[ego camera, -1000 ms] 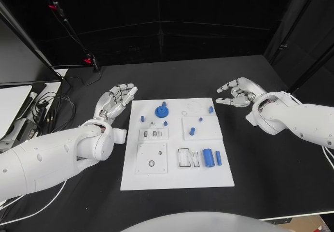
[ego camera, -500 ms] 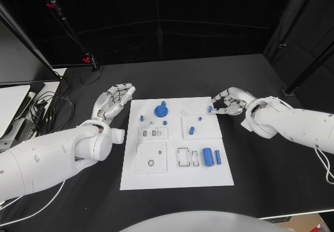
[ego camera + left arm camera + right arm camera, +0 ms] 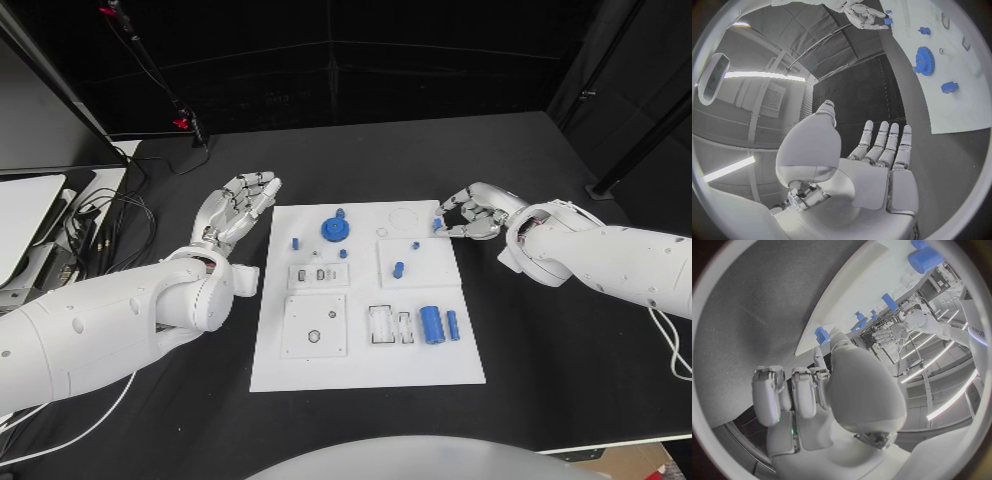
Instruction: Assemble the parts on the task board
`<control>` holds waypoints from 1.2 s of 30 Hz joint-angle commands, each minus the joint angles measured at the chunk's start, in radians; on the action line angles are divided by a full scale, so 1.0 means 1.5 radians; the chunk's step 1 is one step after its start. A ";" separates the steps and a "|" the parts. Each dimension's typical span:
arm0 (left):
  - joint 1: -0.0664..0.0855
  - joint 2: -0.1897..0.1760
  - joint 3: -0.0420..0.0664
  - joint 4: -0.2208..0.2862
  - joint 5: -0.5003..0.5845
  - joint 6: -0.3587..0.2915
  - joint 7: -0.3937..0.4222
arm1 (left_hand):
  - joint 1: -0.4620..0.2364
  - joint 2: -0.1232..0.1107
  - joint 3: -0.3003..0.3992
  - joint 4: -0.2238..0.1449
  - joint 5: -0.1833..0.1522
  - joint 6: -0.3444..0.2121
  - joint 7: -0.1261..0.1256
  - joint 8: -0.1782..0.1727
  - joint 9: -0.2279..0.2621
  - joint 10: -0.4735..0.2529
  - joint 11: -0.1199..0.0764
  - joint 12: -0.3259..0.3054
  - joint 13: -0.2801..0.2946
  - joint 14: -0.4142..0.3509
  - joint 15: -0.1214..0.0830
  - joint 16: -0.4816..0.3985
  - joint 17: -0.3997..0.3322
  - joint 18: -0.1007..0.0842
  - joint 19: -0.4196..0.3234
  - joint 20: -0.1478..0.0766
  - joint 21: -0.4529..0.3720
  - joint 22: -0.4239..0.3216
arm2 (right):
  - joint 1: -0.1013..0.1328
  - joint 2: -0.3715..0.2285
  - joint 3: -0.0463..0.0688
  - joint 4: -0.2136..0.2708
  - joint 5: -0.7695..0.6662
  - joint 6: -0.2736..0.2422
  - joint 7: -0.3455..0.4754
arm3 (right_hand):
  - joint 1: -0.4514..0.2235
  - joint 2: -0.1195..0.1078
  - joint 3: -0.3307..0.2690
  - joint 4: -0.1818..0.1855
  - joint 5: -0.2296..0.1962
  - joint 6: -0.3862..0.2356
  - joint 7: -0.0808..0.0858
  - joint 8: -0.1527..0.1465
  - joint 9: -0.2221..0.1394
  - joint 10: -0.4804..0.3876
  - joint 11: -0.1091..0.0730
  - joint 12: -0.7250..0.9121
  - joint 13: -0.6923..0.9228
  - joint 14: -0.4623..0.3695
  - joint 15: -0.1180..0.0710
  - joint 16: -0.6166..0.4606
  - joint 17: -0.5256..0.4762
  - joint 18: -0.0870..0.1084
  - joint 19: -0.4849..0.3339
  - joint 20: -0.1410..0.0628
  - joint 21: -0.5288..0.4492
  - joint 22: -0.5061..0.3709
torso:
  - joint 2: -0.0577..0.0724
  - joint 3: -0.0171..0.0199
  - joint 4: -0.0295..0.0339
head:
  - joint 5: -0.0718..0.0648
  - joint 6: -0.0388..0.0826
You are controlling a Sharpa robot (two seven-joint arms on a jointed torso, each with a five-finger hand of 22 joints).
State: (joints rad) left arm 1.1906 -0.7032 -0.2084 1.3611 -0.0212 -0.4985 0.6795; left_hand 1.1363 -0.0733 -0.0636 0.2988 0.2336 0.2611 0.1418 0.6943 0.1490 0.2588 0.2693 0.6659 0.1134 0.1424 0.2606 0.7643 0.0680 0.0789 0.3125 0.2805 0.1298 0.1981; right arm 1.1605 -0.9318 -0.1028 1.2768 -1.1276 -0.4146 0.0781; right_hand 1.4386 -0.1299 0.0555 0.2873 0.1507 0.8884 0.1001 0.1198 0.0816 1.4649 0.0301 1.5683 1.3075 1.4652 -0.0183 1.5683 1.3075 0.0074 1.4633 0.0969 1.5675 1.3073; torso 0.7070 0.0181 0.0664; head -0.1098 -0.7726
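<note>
The white task board (image 3: 368, 360) lies in the middle of the black table. On it are a blue gear (image 3: 335, 230), a large blue cylinder (image 3: 430, 325), a slimmer one (image 3: 451, 326) and several small blue pegs. My right hand (image 3: 472, 212) is at the board's far right corner, fingers curled, its fingertips (image 3: 837, 337) touching a small blue peg (image 3: 436, 225) (image 3: 821, 335). Whether the peg is pinched is unclear. My left hand (image 3: 238, 205) (image 3: 879, 150) lies open and flat beside the board's far left corner, holding nothing.
White inset plates (image 3: 315, 327) and a two-slot holder (image 3: 387, 326) sit on the board's near half. Cables and a white device (image 3: 36, 250) crowd the table's left edge. A dark post (image 3: 635, 130) stands at the far right.
My right hand has moved left from beyond the board's edge to the peg at its far right corner, and has hardly moved in the last half second. The left hand has stayed put.
</note>
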 commanded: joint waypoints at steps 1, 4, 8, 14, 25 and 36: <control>0.001 0.000 0.000 0.000 -0.004 0.006 0.215 | 0.001 0.006 0.004 -0.001 0.002 -0.006 0.104 0.003 -0.001 -0.005 -0.001 0.003 -0.001 -0.004 0.002 0.004 -0.001 0.008 -0.001 0.003 0.003 0.001 | 0.001 0.003 0.000 -0.001 -0.007 -0.002 -0.008 | 0.007 0.004 0.006 0.000 0.005 0.000 -0.006 -0.004 -0.001 0.071 -0.006 0.002 0.176 0.070 -0.006 0.002 0.176 -0.005 0.072 -0.004 0.002 0.176 | 0.000 0.0004 0.0002 | 0.000 0.000; 0.001 0.000 0.000 0.000 -0.004 0.006 0.215 | 0.001 0.008 0.005 -0.001 0.002 -0.006 0.104 0.003 -0.001 -0.005 -0.001 0.004 -0.001 -0.005 0.002 0.004 -0.001 0.008 -0.001 0.003 0.003 0.001 | 0.001 0.006 0.000 -0.003 -0.008 -0.002 -0.010 | 0.010 0.007 0.009 -0.001 0.008 0.003 -0.008 -0.003 -0.001 0.071 -0.008 0.002 0.176 0.070 -0.007 0.002 0.176 -0.005 0.072 -0.006 0.002 0.176 | 0.000 0.0001 0.0002 | 0.000 0.000; 0.001 0.000 0.000 0.000 -0.004 0.006 0.215 | 0.001 0.008 0.005 -0.001 0.002 -0.006 0.104 0.003 -0.001 -0.005 -0.001 0.004 -0.001 -0.005 0.002 0.004 -0.001 0.008 -0.001 0.003 0.003 0.001 | 0.001 0.010 0.000 -0.005 -0.014 -0.001 -0.014 | 0.018 0.012 0.015 -0.003 0.010 0.010 -0.013 -0.002 0.000 0.071 -0.012 0.002 0.176 0.070 -0.010 0.002 0.176 -0.005 0.072 -0.008 0.002 0.176 | 0.000 0.0000 0.0007 | 0.000 0.000; 0.001 0.000 0.000 0.000 -0.004 0.006 0.214 | 0.001 0.008 0.005 -0.001 0.002 -0.006 0.104 0.003 -0.001 -0.005 -0.001 0.004 -0.001 -0.005 0.002 0.004 -0.001 0.008 -0.001 0.003 0.003 0.001 | 0.001 0.012 0.000 -0.006 -0.022 0.002 -0.026 | 0.031 0.019 0.025 -0.007 0.014 0.024 -0.016 0.001 0.001 0.071 -0.015 0.002 0.176 0.070 -0.014 0.002 0.176 -0.005 0.072 -0.012 0.002 0.176 | 0.000 -0.0003 0.0003 | 0.002 -0.001; 0.001 0.000 0.000 -0.001 -0.004 0.006 0.213 | 0.001 0.008 0.005 -0.001 0.002 -0.006 0.104 0.003 -0.001 -0.005 -0.001 0.004 -0.001 -0.005 0.002 0.004 -0.001 0.008 -0.001 0.003 0.003 0.001 | 0.001 0.016 0.000 -0.008 -0.027 0.005 -0.036 | 0.039 0.025 0.034 -0.010 0.017 0.049 -0.017 0.006 0.002 0.071 -0.014 0.002 0.176 0.070 -0.015 0.002 0.176 -0.005 0.072 -0.015 0.002 0.176 | 0.000 -0.0003 -0.0003 | 0.004 -0.003; 0.001 0.000 0.000 -0.003 -0.004 0.006 0.212 | 0.001 0.008 0.005 -0.001 0.002 -0.006 0.104 0.003 -0.001 -0.005 -0.001 0.004 -0.001 -0.005 0.002 0.004 -0.001 0.008 -0.001 0.003 0.003 0.001 | 0.001 0.020 0.000 -0.007 -0.028 -0.002 -0.030 | 0.041 0.025 0.035 -0.012 0.017 0.065 -0.019 0.008 0.002 0.071 -0.014 0.002 0.176 0.070 -0.015 0.002 0.176 -0.005 0.072 -0.015 0.002 0.176 | 0.000 -0.0003 0.0001 | 0.005 -0.003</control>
State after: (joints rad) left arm 1.1906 -0.7036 -0.2086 1.3570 -0.0212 -0.4975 0.6795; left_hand 1.1368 -0.0729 -0.0604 0.2956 0.2336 0.2611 0.1418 0.6953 0.1481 0.2589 0.2692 0.6659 0.1125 0.1424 0.2606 0.7643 0.0681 0.0790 0.3125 0.2805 0.1310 0.1981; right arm 1.1603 -0.9025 -0.1026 1.2649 -1.1627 -0.4134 0.0295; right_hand 1.4898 -0.0917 0.1030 0.2715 0.1712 0.9797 0.0699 0.1304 0.0848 1.4650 0.0159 1.5683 1.3075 1.4649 -0.0324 1.5683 1.3074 0.0074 1.4667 0.0787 1.5675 1.3073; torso 0.7074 0.0178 0.0667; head -0.1033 -0.7767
